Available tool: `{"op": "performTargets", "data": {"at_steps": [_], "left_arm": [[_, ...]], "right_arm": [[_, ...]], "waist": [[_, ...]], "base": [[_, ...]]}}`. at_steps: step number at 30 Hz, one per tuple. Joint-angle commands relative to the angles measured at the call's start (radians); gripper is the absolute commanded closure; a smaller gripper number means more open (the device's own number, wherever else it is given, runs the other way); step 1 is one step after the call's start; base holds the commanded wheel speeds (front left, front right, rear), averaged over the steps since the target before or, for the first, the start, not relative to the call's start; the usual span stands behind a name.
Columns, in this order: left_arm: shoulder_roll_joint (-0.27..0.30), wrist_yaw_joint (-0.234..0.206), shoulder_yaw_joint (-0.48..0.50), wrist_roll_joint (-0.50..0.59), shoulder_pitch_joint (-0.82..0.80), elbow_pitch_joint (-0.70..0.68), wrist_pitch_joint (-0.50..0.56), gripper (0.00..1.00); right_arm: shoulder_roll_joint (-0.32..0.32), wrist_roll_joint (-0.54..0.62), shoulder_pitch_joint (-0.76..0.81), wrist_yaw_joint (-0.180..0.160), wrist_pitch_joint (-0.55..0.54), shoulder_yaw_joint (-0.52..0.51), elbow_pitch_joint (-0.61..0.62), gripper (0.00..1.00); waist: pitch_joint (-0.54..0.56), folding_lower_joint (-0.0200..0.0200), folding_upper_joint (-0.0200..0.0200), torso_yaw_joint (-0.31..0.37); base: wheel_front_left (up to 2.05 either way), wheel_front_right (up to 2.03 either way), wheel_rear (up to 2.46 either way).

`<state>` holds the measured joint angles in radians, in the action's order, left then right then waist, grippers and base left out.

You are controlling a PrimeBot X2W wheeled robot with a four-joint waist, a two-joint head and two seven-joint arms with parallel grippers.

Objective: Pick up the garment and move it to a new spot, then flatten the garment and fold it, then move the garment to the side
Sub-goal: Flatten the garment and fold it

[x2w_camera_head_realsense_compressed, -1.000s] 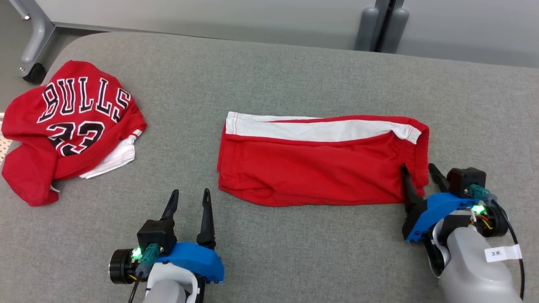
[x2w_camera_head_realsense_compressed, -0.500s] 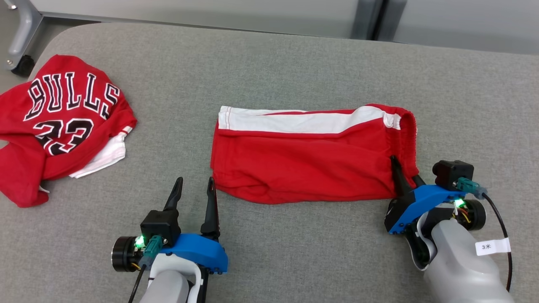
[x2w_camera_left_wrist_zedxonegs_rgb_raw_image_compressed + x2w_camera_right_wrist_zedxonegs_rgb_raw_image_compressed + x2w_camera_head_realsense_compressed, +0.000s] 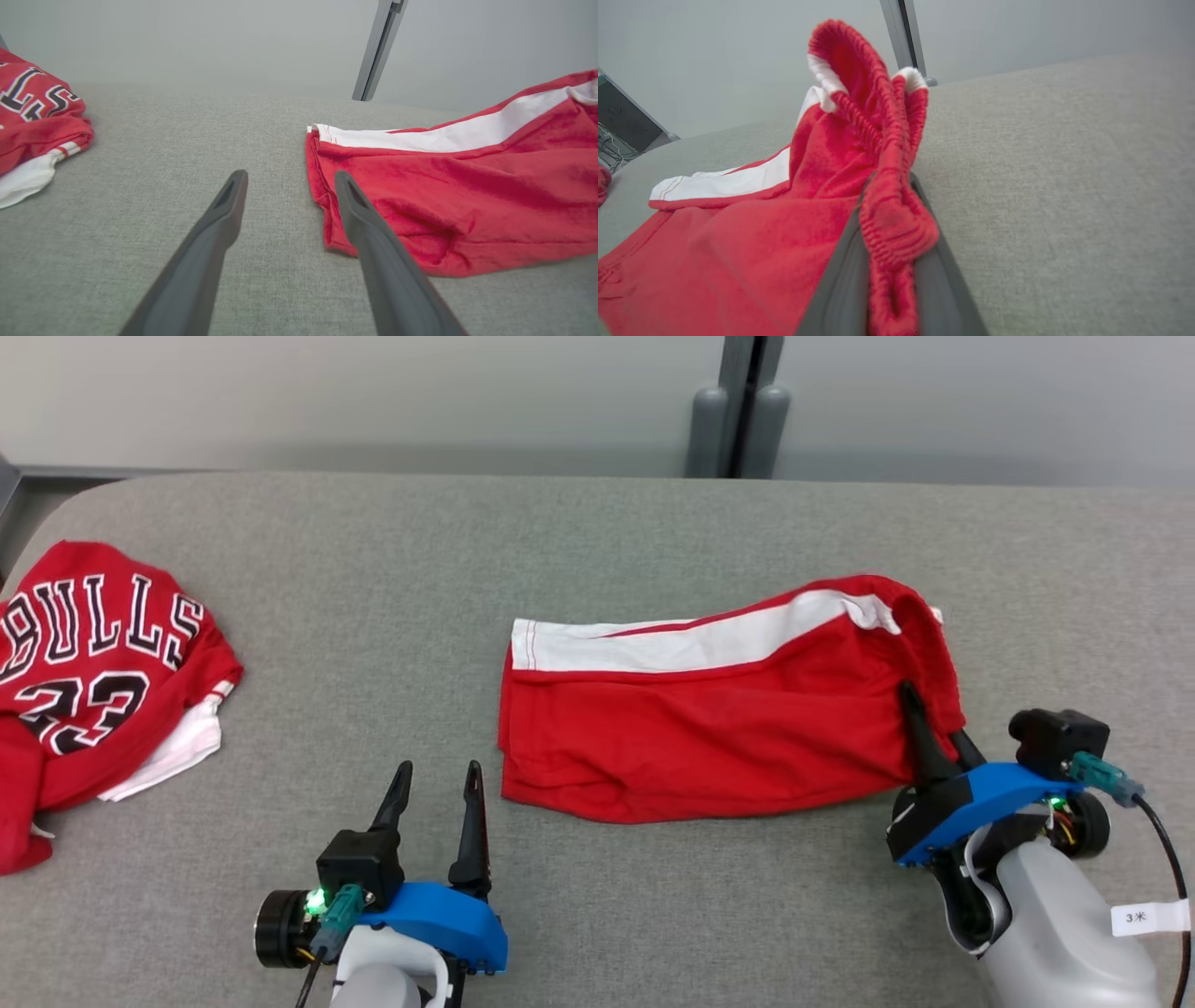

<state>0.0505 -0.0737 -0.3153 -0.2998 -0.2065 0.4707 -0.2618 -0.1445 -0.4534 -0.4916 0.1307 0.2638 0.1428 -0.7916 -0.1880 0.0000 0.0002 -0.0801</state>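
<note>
**Grey table [image 3: 597, 551]: shorts [image 3: 709, 737] pinched at one end**

The grey padded table stood before a pale wall with a dark post [image 3: 738, 420] behind it. The red shorts with the white stripe lay near the table's middle as a long folded band, their right end raised off the surface. There the right gripper [image 3: 934, 728] had its fingers nearly closed on the elastic waistband [image 3: 896, 224], which bunched up between them.

The step in hand looked like folding: the shorts seemed halved lengthwise, and the lifted end appeared ready to be carried over toward the hem. That move would call for a firm pinch and a lift high enough that the layers did not drag apart.

The left gripper [image 3: 439, 770] hovered just beside the shorts' near left corner, fingers spread wide and holding nothing; it seemed placed to pin that end. A crumpled red jersey [image 3: 93, 653] lay at the table's left edge, well apart, and would hinder only a long move leftward.
</note>
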Motion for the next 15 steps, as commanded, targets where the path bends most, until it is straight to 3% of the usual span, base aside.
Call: {"op": "performTargets", "data": {"at_steps": [1, 6, 15], "left_arm": [[0.000, -0.001, -0.009, -0.008, 0.005, -0.001, -0.005, 0.00], [0.000, -0.001, -0.044, -0.029, -0.002, 0.005, -0.005, 0.00], [0.000, -0.011, -0.099, -0.052, 0.020, 0.008, -0.004, 0.00]], "right_arm": [[-0.008, -0.007, -0.002, 0.000, 0.001, 0.024, 0.034, 1.00], [0.011, -0.039, -0.034, 0.000, 0.000, 0.122, 0.080, 1.00], [0.042, -0.072, -0.091, 0.000, -0.033, 0.240, 0.026, 1.00]], "waist": [[0.018, 0.0000, -0.0002, 0.016], [0.019, 0.0000, -0.0002, -0.020], [0.018, 0.0000, -0.0002, -0.177]], "base": [[0.00, 0.00, 0.00], [0.00, 0.00, 0.00], [0.00, 0.00, 0.00]]}}
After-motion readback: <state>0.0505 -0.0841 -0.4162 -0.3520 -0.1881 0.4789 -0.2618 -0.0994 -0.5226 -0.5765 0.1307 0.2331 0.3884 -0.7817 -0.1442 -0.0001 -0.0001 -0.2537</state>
